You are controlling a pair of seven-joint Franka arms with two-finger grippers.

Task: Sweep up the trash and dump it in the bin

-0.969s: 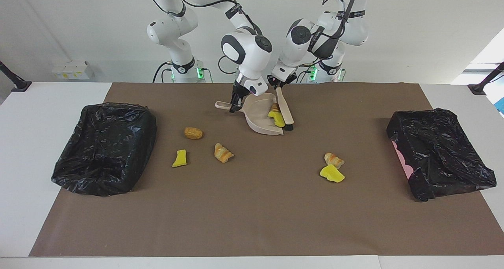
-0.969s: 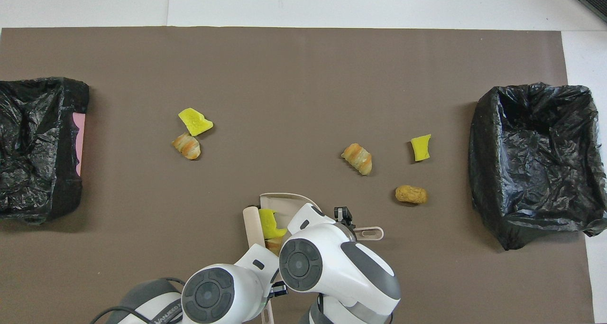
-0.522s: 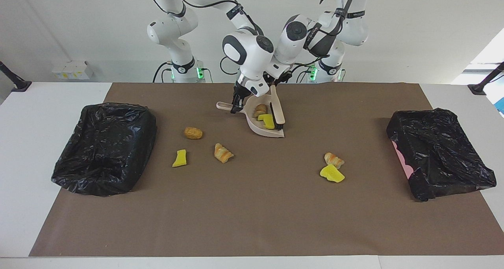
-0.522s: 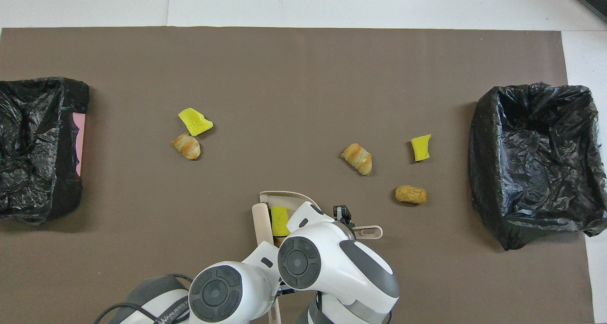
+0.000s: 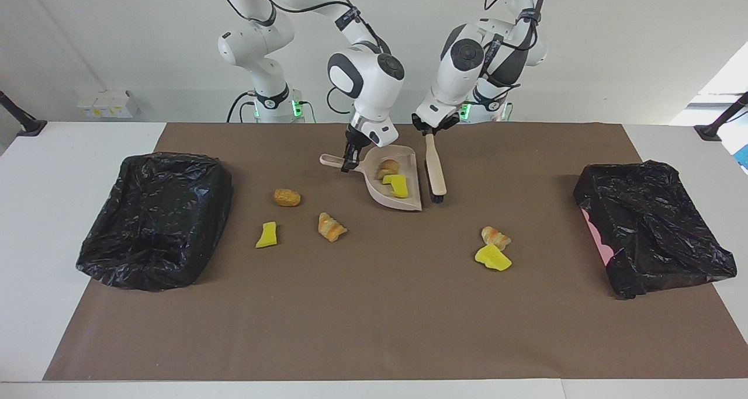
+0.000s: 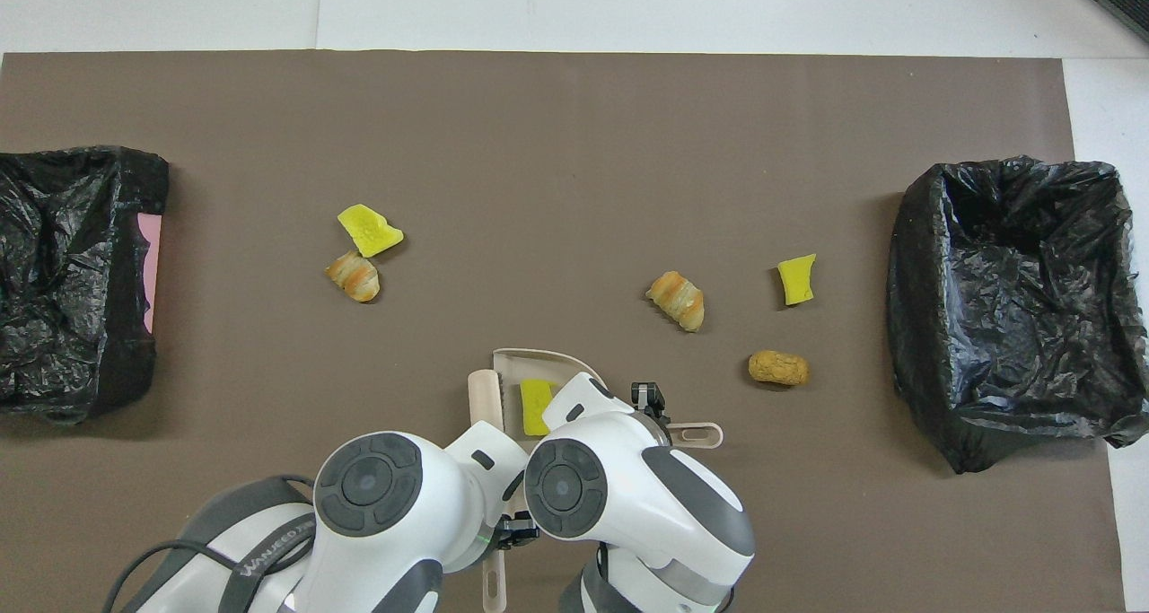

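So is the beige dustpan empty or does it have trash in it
Not empty. The beige plastic dustpan holds two pieces: a tan bread-like lump and a bright yellow sponge chunk. Five other pieces lie on the brown mat.

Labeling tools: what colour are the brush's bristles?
Black bristles, clearest in the facing view.

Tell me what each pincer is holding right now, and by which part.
The right pincer holds the dustpan by its handle. The left pincer holds the brush by its handle end.

Brush handle (image 6: 492, 586) under the arms overhead; end bin (image 6: 63, 272) cut by frame edge.
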